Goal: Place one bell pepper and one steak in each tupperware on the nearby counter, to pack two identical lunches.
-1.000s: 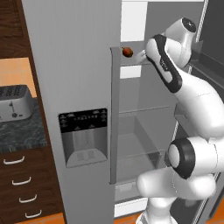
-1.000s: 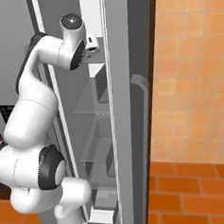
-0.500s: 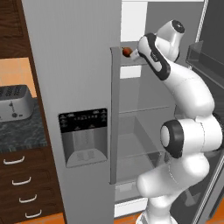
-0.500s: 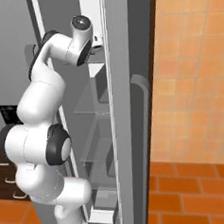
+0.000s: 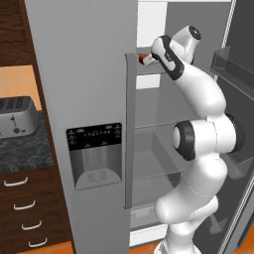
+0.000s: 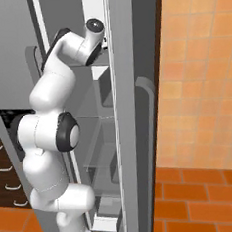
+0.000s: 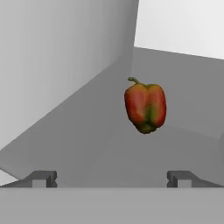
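- Refrigerator (image 5: 84,74): large grey unit, left door shut, right door (image 6: 132,112) swung open; interior shelves visible in both base views
- Dispenser panel (image 5: 94,154): dark control strip above a recess in the shut door; the markings on the strip are too small to read
- Arm (image 5: 198,139): white with dark joints, reaching up into the upper part of the open compartment
- Counter (image 5: 22,149): black marbled top to the left of the refrigerator, over dark wooden drawers (image 5: 20,213) with curved silver handles
- Toaster (image 5: 15,116): silver, standing on the counter; no legible brand
- Gripper (image 7: 111,177): fingers spread wide and released, grasping nothing; the two tips (image 7: 41,178) stand well apart
- Bell pepper (image 7: 145,107): red-orange with green patches and a short stem, lying on the grey upper shelf (image 7: 87,140) inside the refrigerator, ahead of the gripper and clear of both tips; in the left base view it shows as a small red spot (image 5: 144,59) just beside the hand, at the top of the shut door's handle (image 5: 130,134)
- No readable writing found on any item
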### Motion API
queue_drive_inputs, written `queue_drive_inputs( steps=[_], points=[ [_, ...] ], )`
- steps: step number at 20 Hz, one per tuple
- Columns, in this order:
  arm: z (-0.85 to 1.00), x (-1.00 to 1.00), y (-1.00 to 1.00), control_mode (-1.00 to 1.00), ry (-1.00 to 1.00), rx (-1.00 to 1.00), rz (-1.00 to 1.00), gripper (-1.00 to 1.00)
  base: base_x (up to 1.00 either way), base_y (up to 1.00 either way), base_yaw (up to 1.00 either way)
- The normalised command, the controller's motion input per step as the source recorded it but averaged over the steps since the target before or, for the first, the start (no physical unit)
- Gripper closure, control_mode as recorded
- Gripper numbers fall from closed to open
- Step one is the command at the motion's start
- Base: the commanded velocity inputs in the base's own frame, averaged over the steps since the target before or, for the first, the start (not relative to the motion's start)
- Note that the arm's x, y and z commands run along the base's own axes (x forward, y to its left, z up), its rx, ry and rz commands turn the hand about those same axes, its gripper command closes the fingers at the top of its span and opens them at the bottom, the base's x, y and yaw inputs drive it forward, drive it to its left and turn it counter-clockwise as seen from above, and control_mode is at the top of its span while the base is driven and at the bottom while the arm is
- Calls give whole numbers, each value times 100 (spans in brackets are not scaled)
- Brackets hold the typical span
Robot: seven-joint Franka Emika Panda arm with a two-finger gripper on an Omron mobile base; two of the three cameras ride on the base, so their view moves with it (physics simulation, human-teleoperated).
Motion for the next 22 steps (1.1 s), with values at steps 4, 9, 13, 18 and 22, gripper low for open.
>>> queue_drive_inputs(
  steps=[4, 9, 13, 18, 22],
  points=[
    [-7, 59, 0, -100, 0, 2, 6, -100, 0, 0, 0],
    [-17, 42, 0, -100, -3, 0, 7, -100, 0, 0, 0],
    [-10, 44, 0, -100, -5, 0, 5, -100, 0, 0, 0],
    [-1, 49, 0, -100, -1, 0, 4, -100, 0, 0, 0],
    [0, 44, 0, -100, 0, 0, 3, -100, 0, 0, 0]
  ],
)
